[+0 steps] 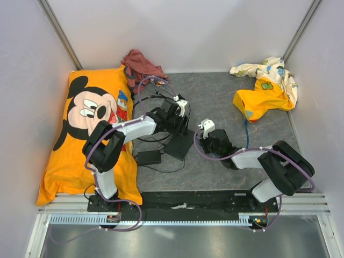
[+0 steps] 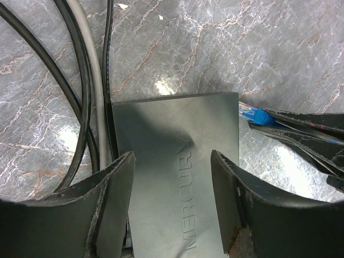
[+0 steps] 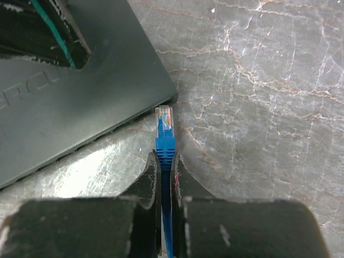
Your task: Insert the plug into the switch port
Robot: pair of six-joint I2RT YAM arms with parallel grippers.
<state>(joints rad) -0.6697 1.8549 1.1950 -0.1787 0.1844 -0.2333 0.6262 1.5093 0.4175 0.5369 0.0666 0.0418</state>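
While the right gripper [image 3: 165, 157] pinches the blue boot of a network cable [image 1: 246, 130] tight between its fingers, the clear plug [image 3: 164, 118] at the cable's end sits just beside the corner of a flat black box [image 2: 177, 123], not in any socket. The switch port [image 3: 97, 142] lies somewhere in the dim row of slots along the box's thin side, too dark to single out. Over the box's lid the left gripper [image 2: 172, 161] hangs with its fingers [image 2: 115, 199] spread apart, one on each side of the moulded word "MERCURY"; whether the tips touch the lid cannot be told. The right wrist view catches only the letters "ERCU". Black and grey cords [image 2: 80, 80] run across the marbled grey table [image 1: 215, 102] beside the box, and a small black adapter brick [image 1: 149, 157] sits near it. Farther off lie an orange pillow [image 1: 80, 123] printed with a cartoon mouse, a crumpled red cloth [image 1: 142, 63] and a yellow printed garment [image 1: 263, 91].
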